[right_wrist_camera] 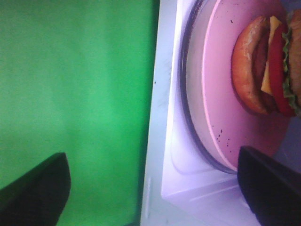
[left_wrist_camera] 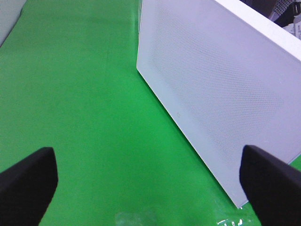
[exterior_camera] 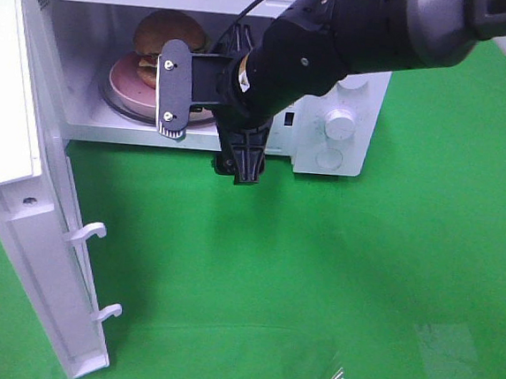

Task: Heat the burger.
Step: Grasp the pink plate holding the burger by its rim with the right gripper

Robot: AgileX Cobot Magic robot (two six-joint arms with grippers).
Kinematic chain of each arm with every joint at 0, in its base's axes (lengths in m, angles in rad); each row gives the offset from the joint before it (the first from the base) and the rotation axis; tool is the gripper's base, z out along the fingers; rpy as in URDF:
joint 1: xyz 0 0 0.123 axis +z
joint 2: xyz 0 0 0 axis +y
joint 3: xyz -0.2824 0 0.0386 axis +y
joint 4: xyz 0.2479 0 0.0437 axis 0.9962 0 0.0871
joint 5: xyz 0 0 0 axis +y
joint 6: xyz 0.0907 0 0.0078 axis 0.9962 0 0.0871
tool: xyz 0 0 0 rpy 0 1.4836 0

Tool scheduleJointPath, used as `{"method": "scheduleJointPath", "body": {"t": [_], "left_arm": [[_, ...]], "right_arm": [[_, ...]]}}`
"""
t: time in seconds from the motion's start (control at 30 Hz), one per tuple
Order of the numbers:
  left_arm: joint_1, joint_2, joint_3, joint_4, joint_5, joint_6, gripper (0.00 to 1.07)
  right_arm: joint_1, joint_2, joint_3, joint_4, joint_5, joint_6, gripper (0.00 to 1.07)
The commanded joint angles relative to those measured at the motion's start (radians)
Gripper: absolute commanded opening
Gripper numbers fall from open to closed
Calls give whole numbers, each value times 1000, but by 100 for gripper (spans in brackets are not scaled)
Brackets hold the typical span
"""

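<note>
Pink plate [exterior_camera: 125, 85] under it, the burger [exterior_camera: 164, 40] already sits inside the white microwave [exterior_camera: 345, 100], toward the far left of the cavity; the door [exterior_camera: 28, 223] hangs wide open on the left, swung toward the near side. The right gripper [exterior_camera: 210, 124] hovers at the cavity's mouth, jaws spread and holding nothing; the burger lies just beyond them, farther in and slightly left. The left gripper [left_wrist_camera: 150, 183], jaws likewise spread and empty, looks along the door's mesh face (the nearer arm to it, by this view); closing the door probably comes next, once the right arm clears the opening.
</note>
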Motion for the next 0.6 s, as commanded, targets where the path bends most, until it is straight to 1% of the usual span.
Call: {"method": "scheduleJointPath", "body": {"t": [0.03, 0.1, 0.13, 0.17, 0.27, 0.33, 0.37, 0.4, 0.43, 0.47, 0.5, 0.57, 0.6], "left_arm": [[3, -16, 3, -2, -6, -1, 97], [3, -16, 3, -2, -6, -1, 97], [3, -16, 3, -2, -6, -1, 97], [3, -16, 3, -2, -6, -1, 97], [3, -16, 3, -2, -6, -1, 97], [3, -16, 3, -2, -6, -1, 97], [3, -16, 3, -2, -6, -1, 97], [3, -16, 3, -2, -6, -1, 97], [3, -16, 3, -2, -6, -1, 97], [3, -16, 3, -2, -6, -1, 97], [3, -16, 3, -2, -6, -1, 97], [3, -16, 3, -2, -6, -1, 97], [3, -16, 3, -2, -6, -1, 97]], "right_arm": [[2, 14, -29, -10, -7, 4, 93], [-1, 80, -104, -10, 12, 5, 92], [-1, 80, -104, -10, 12, 5, 92], [-1, 115, -143, -13, 16, 5, 92], [-1, 143, -172, -24, 16, 8, 91], [-1, 186, -219, -28, 15, 8, 91], [-1, 186, -219, -28, 15, 8, 91], [-1, 216, -257, -28, 12, 8, 91], [-1, 216, -257, -28, 12, 8, 91], [-12, 246, -297, -28, 10, 8, 90], [-12, 246, -297, -28, 10, 8, 90], [-14, 280, -342, -28, 18, 8, 89], [-14, 280, -342, -28, 18, 8, 89]]}}
